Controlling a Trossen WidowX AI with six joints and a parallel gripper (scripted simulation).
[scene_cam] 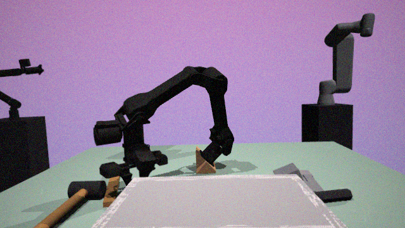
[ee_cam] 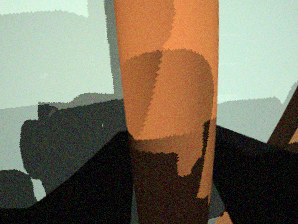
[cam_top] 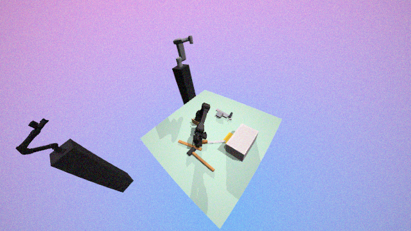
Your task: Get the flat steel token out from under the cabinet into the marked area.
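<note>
Orange handle (cam_top: 205, 142) (ee_cam: 170, 100) clamped in gripper (cam_top: 198, 141) (scene_cam: 145, 172) (ee_cam: 165, 136); pale shaft (cam_top: 216, 142) reaching yellow marking (cam_top: 228, 137) before cabinet (cam_top: 241, 141) (scene_cam: 218, 202). Token unseen, perhaps still underneath. Left, by judgement: retrieval, flat placement, tool release, withdrawal.

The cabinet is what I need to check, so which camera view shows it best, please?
The top view, because the cabinet lies wholly in frame there, with its pale top and a shaded side. The exterior view shows only its top, cut off below; the wrist view shows none.
</note>
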